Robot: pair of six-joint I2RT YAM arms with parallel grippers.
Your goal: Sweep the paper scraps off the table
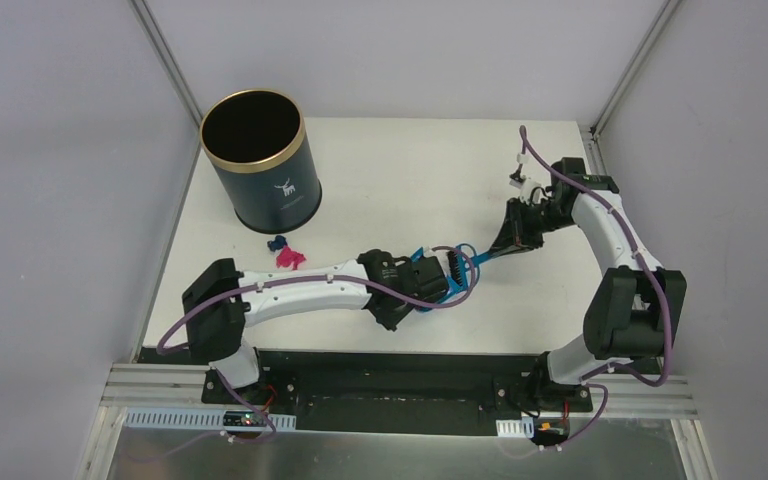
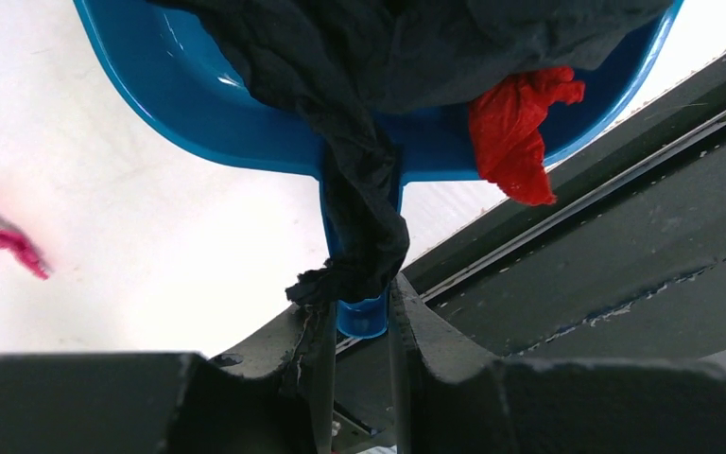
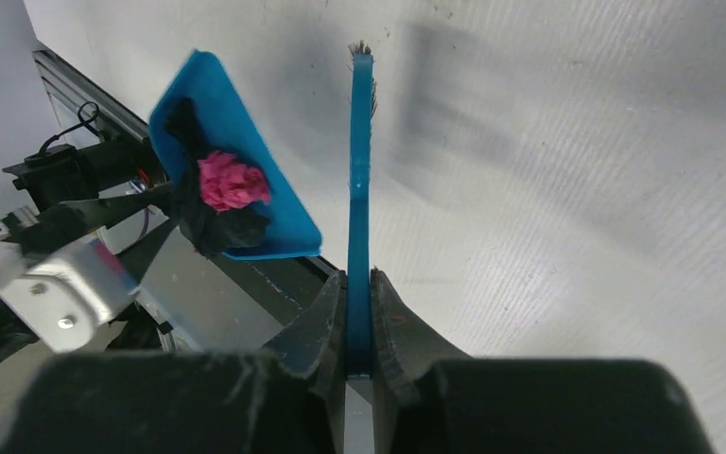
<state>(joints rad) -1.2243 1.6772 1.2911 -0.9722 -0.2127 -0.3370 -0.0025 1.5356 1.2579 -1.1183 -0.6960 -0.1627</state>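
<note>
1. Gripping the dustpan (image 2: 180, 95) by its handle, the left claw (image 2: 359, 326) sits mid-frame in the top view; the right claw (image 3: 359, 312) clamps the brush (image 3: 361, 170).
2. Two loose paper scraps (image 1: 288, 257), one pink and one blue, lie on the bench (image 1: 410, 170) left of the dustpan, below the bin (image 1: 260, 180); the left arm is nearer.
3. The dustpan holds black, red and pink scraps.

Bin emblem, wording illegible
The dark navy gold-rimmed bin (image 1: 260, 200) carries a small white emblem (image 1: 282, 187) on its side wall. It is shaped roughly like a four-legged animal with antlers, and the tiny line of white lettering under it is too small to read. No other text, number or sign can be read in any view.
</note>
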